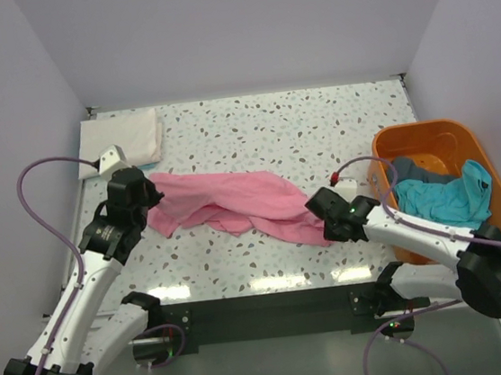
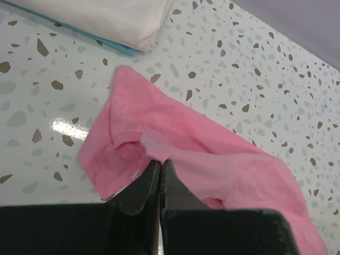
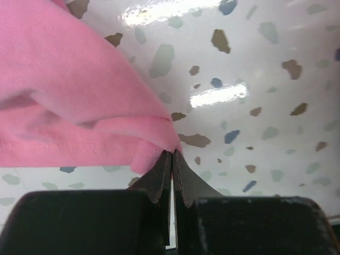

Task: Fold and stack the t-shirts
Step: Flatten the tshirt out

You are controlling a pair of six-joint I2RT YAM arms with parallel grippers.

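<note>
The pink t-shirt (image 1: 234, 203) lies crumpled across the middle of the speckled table. My left gripper (image 1: 154, 195) is shut on its left end, pinching a fold of pink cloth (image 2: 156, 146). My right gripper (image 1: 318, 209) is shut on its right end, pinching a hemmed edge (image 3: 159, 143). A folded white t-shirt (image 1: 123, 139) lies at the back left, with a teal edge (image 2: 114, 45) showing under it in the left wrist view. A teal t-shirt (image 1: 446, 197) and a grey t-shirt (image 1: 416, 171) lie bunched in the orange basket.
The orange plastic basket (image 1: 426, 136) stands at the table's right edge, next to my right arm. White walls close the back and both sides. The dark front rail (image 1: 264, 308) runs between the arm bases.
</note>
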